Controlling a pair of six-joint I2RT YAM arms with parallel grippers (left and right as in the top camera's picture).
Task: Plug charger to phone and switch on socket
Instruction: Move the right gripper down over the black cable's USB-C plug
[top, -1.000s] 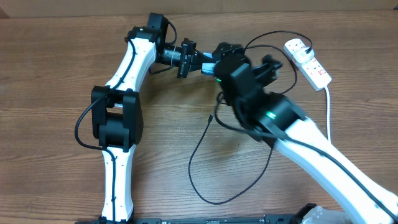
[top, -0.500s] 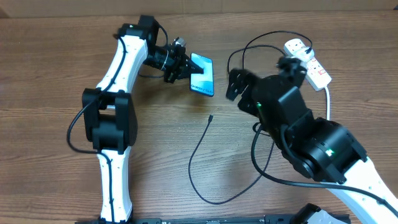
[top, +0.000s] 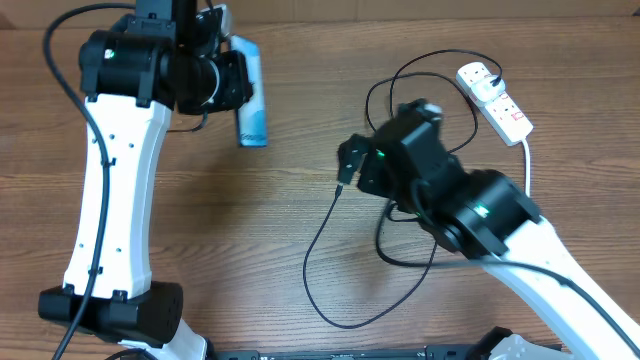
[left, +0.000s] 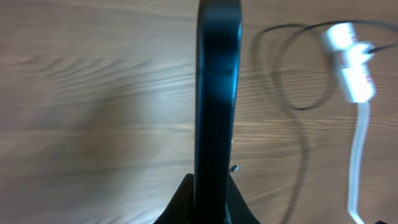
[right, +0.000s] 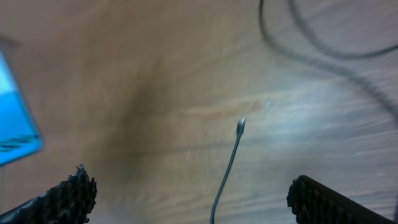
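Two hands, one job: the right hand (right: 196, 202), fingers spread wide, hangs high over the charger plug (right: 239, 127), whose cable (right: 221, 180) runs back between them along the counter (top: 260, 220). Well to the left, the left hand (left: 209, 196) pinches the phone (top: 252, 95).

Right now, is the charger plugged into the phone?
No, unplugged. The charger plug lies bare on the table; the left gripper holds the phone away from it.

A brown wood-grain worktop (top: 270, 220) fills the view, a paler tan strip (top: 420, 7) running along its far edge.
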